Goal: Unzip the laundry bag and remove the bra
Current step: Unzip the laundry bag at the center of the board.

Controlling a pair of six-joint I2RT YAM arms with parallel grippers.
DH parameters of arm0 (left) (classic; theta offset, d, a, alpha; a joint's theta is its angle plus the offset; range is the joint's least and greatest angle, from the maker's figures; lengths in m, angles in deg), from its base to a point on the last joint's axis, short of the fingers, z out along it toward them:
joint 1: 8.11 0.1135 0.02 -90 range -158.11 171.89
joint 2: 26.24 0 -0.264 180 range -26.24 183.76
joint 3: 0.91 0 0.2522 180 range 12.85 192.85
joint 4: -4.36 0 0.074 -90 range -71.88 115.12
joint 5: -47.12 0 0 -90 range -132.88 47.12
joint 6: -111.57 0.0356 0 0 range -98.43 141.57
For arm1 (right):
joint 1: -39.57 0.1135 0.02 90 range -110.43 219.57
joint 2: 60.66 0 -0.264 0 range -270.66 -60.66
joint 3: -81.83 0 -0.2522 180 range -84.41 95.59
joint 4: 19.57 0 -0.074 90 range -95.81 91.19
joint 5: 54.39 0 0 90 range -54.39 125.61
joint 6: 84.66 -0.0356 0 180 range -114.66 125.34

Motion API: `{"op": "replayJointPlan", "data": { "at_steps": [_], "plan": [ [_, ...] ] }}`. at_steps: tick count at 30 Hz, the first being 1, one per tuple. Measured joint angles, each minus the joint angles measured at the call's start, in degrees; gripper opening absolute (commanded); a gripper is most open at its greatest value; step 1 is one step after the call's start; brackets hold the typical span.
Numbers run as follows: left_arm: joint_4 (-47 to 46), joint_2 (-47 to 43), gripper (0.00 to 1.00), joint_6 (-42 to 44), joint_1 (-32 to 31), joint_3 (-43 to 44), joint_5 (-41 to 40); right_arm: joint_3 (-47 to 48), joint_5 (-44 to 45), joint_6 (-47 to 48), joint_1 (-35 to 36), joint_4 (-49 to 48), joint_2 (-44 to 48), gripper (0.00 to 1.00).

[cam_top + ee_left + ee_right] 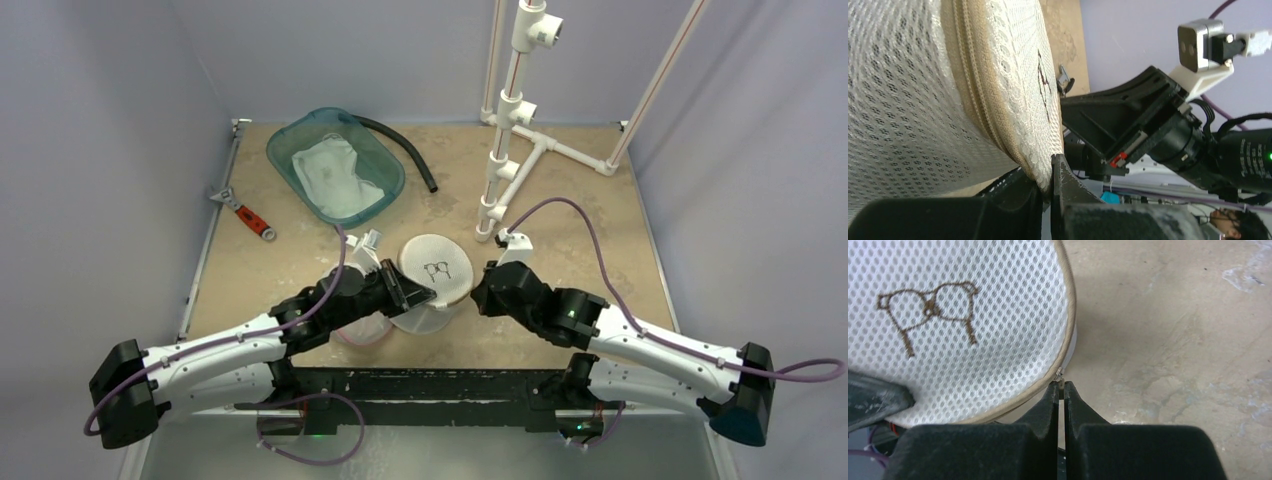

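Note:
The round white mesh laundry bag (436,268) with tan trim and a brown bra emblem lies at the table's near centre, between both grippers. My left gripper (425,296) is shut on the bag's lower edge; the left wrist view shows the mesh rim (1040,175) pinched between the fingers, with the tan zipper band (973,90) running above. My right gripper (478,293) is shut on the zipper pull (1060,376) at the bag's right edge (1068,340). The bra is hidden inside the bag.
A teal tub (335,163) holding white cloth stands at the back left, a black hose (405,150) beside it. A red-handled wrench (245,213) lies at the left edge. A white PVC pipe frame (515,120) stands at the back right.

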Motion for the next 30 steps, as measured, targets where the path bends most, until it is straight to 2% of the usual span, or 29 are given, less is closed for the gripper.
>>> {"op": "replayJointPlan", "data": {
  "at_steps": [11, 12, 14, 15, 17, 20, 25, 30],
  "plan": [
    [0.1, 4.0, 0.00, 10.1, 0.2, 5.0, 11.4, 0.0, 7.5, -8.4, 0.0, 6.8, 3.5, 0.00],
    [0.2, 4.4, 0.20, 11.2, 0.5, 5.7, 12.2, 0.0, 7.8, -9.0, 0.0, 7.1, 4.1, 0.00],
    [0.7, 5.0, 0.53, 12.9, 1.2, 6.6, 13.2, 0.0, 8.8, -10.1, 0.0, 7.8, 5.6, 0.00],
    [0.8, 5.2, 0.65, 13.6, 1.7, 6.8, 13.6, 0.0, 9.4, -10.4, 0.0, 7.9, 6.3, 0.00],
    [1.1, 5.2, 0.78, 14.1, 2.6, 6.8, 13.9, 0.0, 10.5, -10.4, 0.0, 8.1, 7.6, 0.00],
    [1.8, 4.9, 0.85, 13.6, 3.2, 6.6, 13.0, 0.0, 11.5, -10.1, -0.1, 7.8, 8.6, 0.00],
    [3.6, 1.8, 0.87, 9.6, 3.4, 5.2, 9.1, 0.0, 11.6, -9.0, -0.2, 7.3, 8.6, 0.00],
    [5.2, -2.3, 0.87, 1.7, 2.1, 2.4, 4.7, 0.0, 10.9, -7.8, -0.2, 5.8, 8.2, 0.00]
  ]
}}
